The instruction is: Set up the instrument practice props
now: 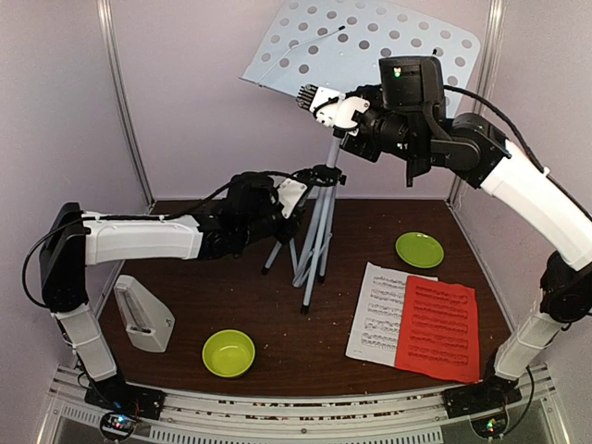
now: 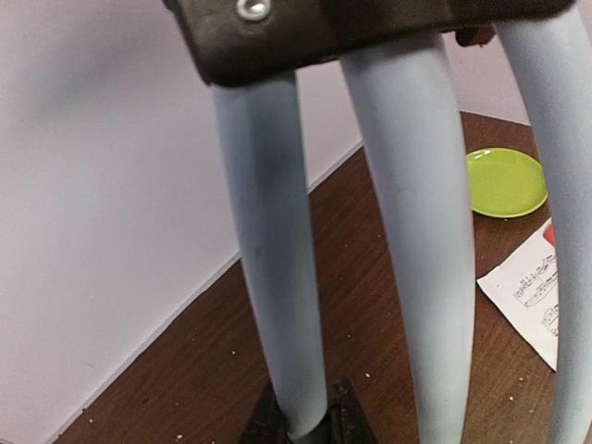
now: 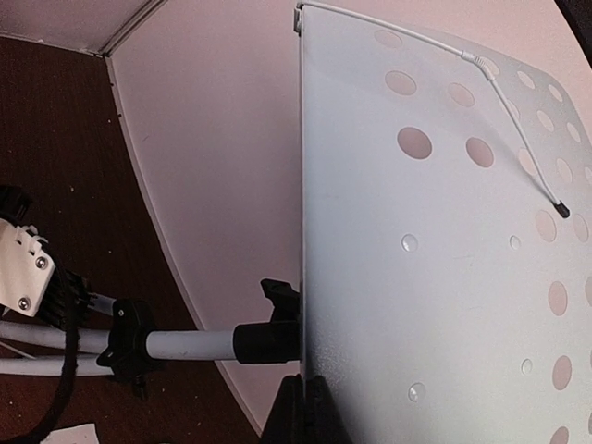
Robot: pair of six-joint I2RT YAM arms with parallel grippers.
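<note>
Tipping is the main risk: the stand [image 1: 370, 42], upright on a narrow-spread tripod mid-counter [image 1: 277, 305], is held at two heights, right fingers [image 3: 289, 416] clenched on the edge of its pale perforated desk, left fingers [image 2: 347, 421] grasping a leg, so mismatched pulls could twist or topple it. The red sheet [image 1: 439, 328] overlaps the white sheet [image 1: 375, 314] front right; the metronome [image 1: 143, 314] sits front left.
</note>
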